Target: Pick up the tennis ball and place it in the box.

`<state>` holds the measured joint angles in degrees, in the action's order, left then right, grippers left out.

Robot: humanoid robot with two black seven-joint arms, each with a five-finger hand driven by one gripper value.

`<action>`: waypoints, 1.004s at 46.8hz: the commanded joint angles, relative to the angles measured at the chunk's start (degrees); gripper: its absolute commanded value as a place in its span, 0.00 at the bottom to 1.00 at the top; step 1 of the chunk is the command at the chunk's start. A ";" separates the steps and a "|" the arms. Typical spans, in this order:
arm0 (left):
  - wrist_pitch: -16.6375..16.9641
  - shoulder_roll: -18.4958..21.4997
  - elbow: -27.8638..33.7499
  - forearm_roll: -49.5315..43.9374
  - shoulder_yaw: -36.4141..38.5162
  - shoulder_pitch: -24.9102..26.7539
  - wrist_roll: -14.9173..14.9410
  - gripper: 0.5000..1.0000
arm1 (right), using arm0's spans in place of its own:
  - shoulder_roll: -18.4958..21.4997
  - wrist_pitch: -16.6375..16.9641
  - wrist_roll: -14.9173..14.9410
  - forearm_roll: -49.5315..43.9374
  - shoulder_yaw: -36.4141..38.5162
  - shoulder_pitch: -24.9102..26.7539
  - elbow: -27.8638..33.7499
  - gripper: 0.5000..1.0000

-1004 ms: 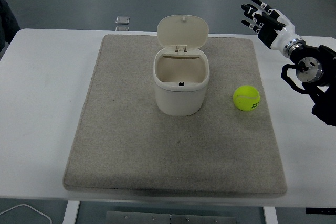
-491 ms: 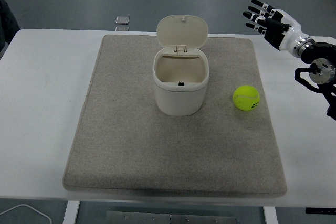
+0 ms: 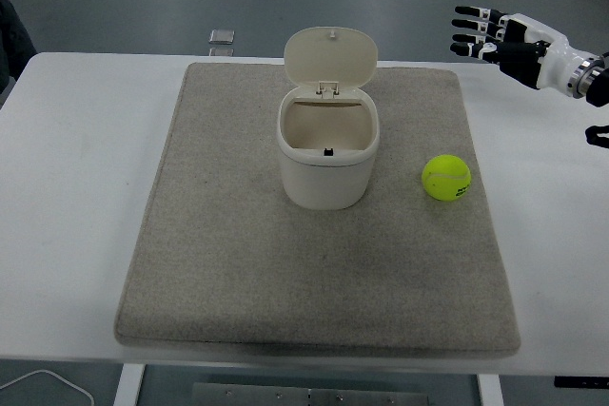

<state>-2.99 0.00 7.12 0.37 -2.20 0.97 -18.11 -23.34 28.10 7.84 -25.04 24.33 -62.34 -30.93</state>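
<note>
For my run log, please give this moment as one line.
phase: before grasp | right hand: open, raised at table's far right | yellow-green tennis ball: on grey mat, right of cream lidded box | lid: open | left hand: unseen

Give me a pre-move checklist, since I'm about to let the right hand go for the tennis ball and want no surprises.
1. Tennis ball resting free on the mat, nothing touching it: ok.
2. Box upright with its lid raised, opening clear: ok.
3. Right hand empty, fingers spread: ok.
4. Right hand positioned over the ball: not ok; it hangs high, beyond the mat's far right corner.
5. Path between ball and box free of obstacles: ok.
6. Left hand clear of the workspace: ok, not in view.
</note>
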 commanded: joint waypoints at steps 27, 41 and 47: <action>0.00 0.00 0.00 -0.02 0.00 0.00 0.00 0.98 | -15.86 -0.41 1.65 -30.50 0.01 3.62 -33.32 0.86; 0.00 0.00 0.00 0.07 0.00 0.00 0.00 0.98 | -16.56 -4.36 1.65 -38.59 -5.34 3.89 -35.78 0.86; 0.00 0.00 0.00 0.07 0.00 0.00 0.00 0.98 | -16.48 -7.17 1.65 -40.00 -7.45 4.06 -37.01 0.86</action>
<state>-2.99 0.00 7.12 0.39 -2.20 0.98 -18.10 -39.91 22.41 9.49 -64.30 17.94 -58.38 -67.57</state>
